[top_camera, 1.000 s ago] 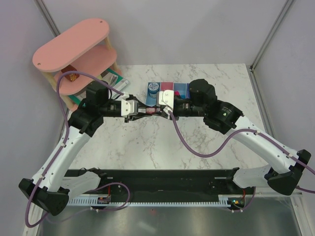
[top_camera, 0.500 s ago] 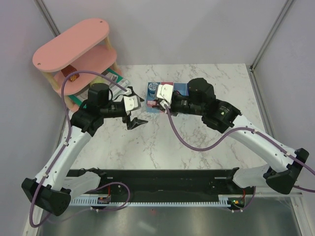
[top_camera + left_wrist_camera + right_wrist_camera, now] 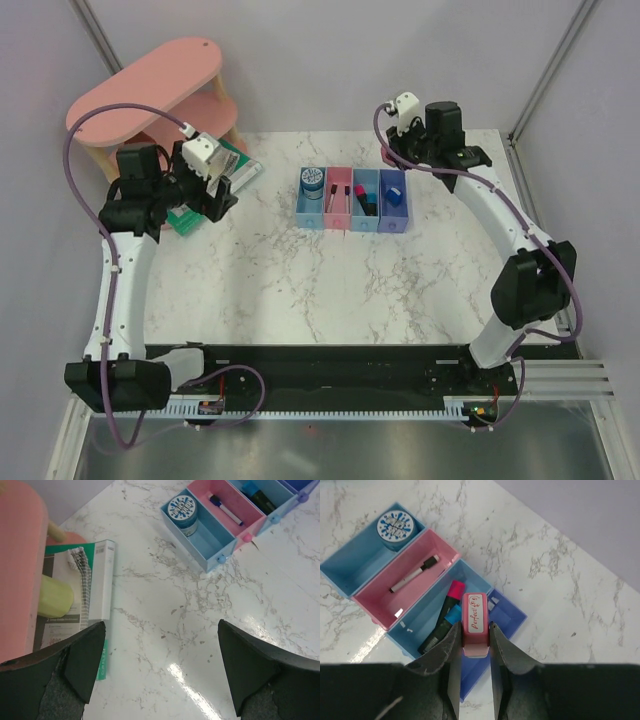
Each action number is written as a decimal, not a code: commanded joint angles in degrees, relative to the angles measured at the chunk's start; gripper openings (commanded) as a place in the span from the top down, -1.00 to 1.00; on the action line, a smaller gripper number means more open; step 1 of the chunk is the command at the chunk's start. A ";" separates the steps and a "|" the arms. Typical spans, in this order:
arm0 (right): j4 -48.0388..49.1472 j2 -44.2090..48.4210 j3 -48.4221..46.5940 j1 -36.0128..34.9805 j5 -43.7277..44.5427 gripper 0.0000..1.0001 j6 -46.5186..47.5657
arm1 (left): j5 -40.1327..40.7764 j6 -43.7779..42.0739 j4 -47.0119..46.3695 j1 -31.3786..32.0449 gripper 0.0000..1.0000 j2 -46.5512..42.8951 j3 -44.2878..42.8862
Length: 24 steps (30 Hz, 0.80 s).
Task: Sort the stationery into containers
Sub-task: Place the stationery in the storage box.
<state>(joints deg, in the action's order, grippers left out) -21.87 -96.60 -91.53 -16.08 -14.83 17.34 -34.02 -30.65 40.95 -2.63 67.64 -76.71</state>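
The four joined containers point(image 3: 353, 200) stand at the back middle of the table. A teal pot point(image 3: 396, 526) sits in the light blue bin, two thin dark-capped pens point(image 3: 415, 575) in the pink one, and the pink-capped marker point(image 3: 454, 591) and blue-capped marker point(image 3: 451, 616) in the blue one. A blue eraser point(image 3: 395, 190) lies in the violet bin point(image 3: 507, 617). High above that bin, my right gripper point(image 3: 475, 626) is shut on a pink eraser point(image 3: 474, 612). My left gripper point(image 3: 161, 625) hangs open and empty over bare marble beside the book.
A green-edged book point(image 3: 75, 600) lies at the left with a yellow-green thing point(image 3: 55, 596) on it. Behind it stands the pink tiered shelf point(image 3: 150, 95). Grey walls close the back and both sides.
The grippers met at the table's middle; the left one opened and swung back left. The right one moved toward the back right with the pink eraser.
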 commanded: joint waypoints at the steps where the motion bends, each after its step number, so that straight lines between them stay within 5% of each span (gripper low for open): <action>1: -0.55 -1.66 2.31 1.48 -4.93 0.84 -1.78 | 2.82 3.75 3.78 -2.28 -0.99 3.63 -8.00; 10: 10.17 -1.05 16.36 2.63 -6.53 0.88 -4.42 | 3.35 9.20 4.67 -5.01 -0.99 11.54 -22.25; 24: 21.43 -2.01 26.66 5.44 -6.17 0.88 -5.48 | 1.59 13.95 0.54 -5.01 -0.99 11.11 -21.38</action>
<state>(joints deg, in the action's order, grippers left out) -6.17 -99.20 -65.91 -11.16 -19.86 12.67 -31.18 -19.90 44.38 -7.40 79.68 -97.54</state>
